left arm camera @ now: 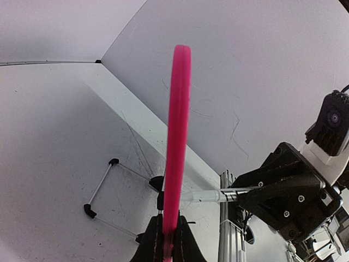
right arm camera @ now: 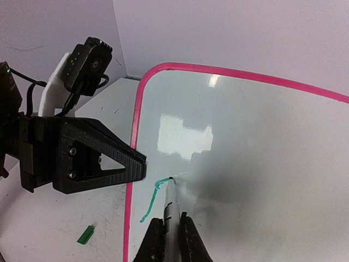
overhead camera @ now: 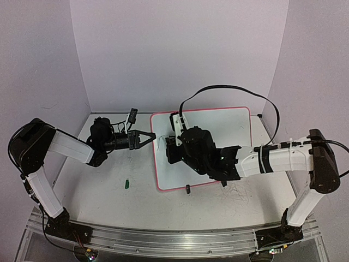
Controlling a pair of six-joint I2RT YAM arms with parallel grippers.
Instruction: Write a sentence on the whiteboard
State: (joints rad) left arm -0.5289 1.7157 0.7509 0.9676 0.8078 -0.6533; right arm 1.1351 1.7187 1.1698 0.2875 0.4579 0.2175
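- The board (overhead camera: 229,128) lies on the table (overhead camera: 98,191) in the middle, a bit to my right side; I cannot tell whether it sits flat or slightly propped
- My left gripper (overhead camera: 152,136) has its fingers clamped together on the pink frame (right arm camera: 133,136) at the board's left edge; I judge this grip is there to brace the board so it does not slide under the pen's push
- My right gripper (right arm camera: 169,226) is pinched shut on a marker (right arm camera: 170,204), held low on the barrel with the tip pointing away from the wrist and touching the white surface near the left edge; a grip close to the tip should give me tighter control of each line
- The right arm reaches over the board from my right, so the two arms do not cross and the left wrist camera gets a side view of the tip
- Writing so far: one short green stroke (right arm camera: 150,204), a slanted line with a small hook at the top where the tip rests; it reads as no letter yet, so I judge the sentence is barely begun
- A small green cap (overhead camera: 126,184), probably the marker's, lies on the table left of the board, apart from both arms
- I can read no brand, label or print on the marker, board or grippers
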